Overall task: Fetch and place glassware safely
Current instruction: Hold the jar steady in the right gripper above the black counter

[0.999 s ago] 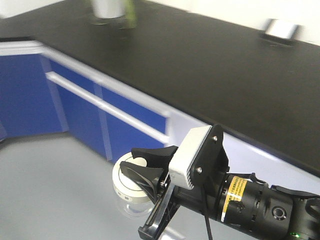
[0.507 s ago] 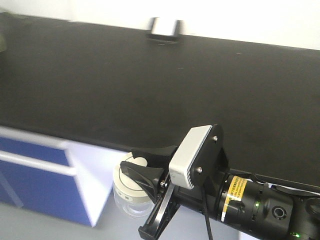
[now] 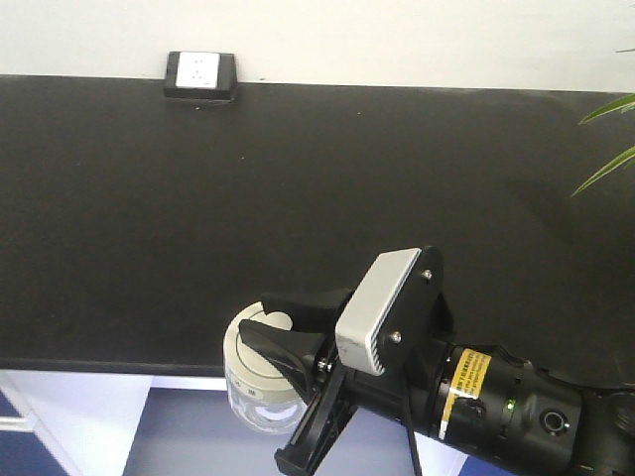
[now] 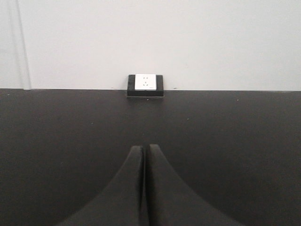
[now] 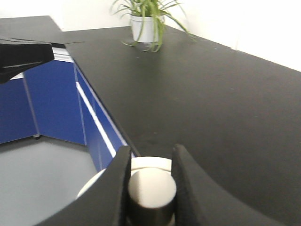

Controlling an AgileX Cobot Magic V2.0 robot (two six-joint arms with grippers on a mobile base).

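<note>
**Step in hand:** carrying to place.

**Glass jar**: one, with one cream lid. It hangs from the right pincer, whose jaws are clamped on the lid's knob. The jar is held in the air at the front edge of the counter, not resting on it.

**Left pincer**: one, jaws pressed together, empty.

**Next move, as judged:** advance over the counter, lower gently, and let go only once the base rests.

**Also present:** one socket box and one potted plant.

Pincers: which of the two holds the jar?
The right pincer, clamped on the lid knob of the jar; the left pincer is shut with nothing between its fingers.
</note>
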